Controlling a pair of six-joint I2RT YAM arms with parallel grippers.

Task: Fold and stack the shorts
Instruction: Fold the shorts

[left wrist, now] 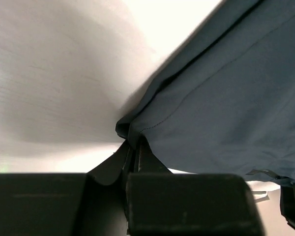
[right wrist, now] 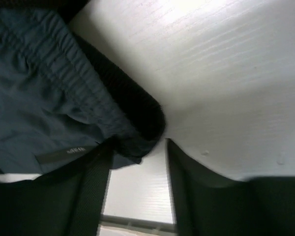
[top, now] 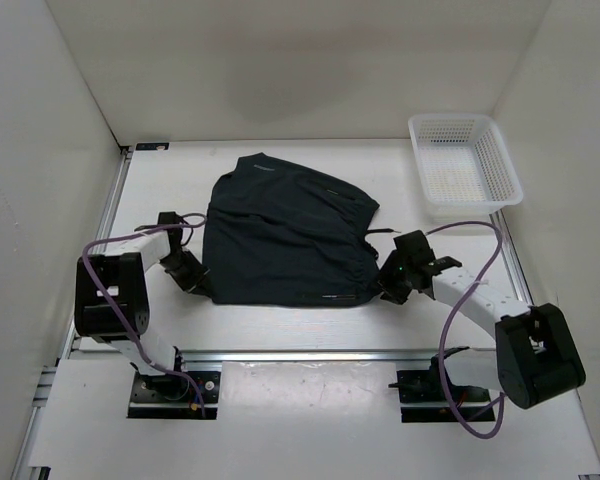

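Shorts, lying between the left jaws and the right jaws: very dark navy, near black from above, and slate blue in both wrist views. Plain cloth with stitch lines in the same tone.
Waistband, at the right jaws: the same blue, finely ribbed in gathers, with a black textured edge.
Label, beside the right jaws: dark with pale lettering, illegible.
Left jaws and right jaws: matt black.
Table: white.
Basket, beyond the right jaws: white, with a regular grid of small holes.
Cables, behind the jaws: purple.
Arm links: white, with black joints.
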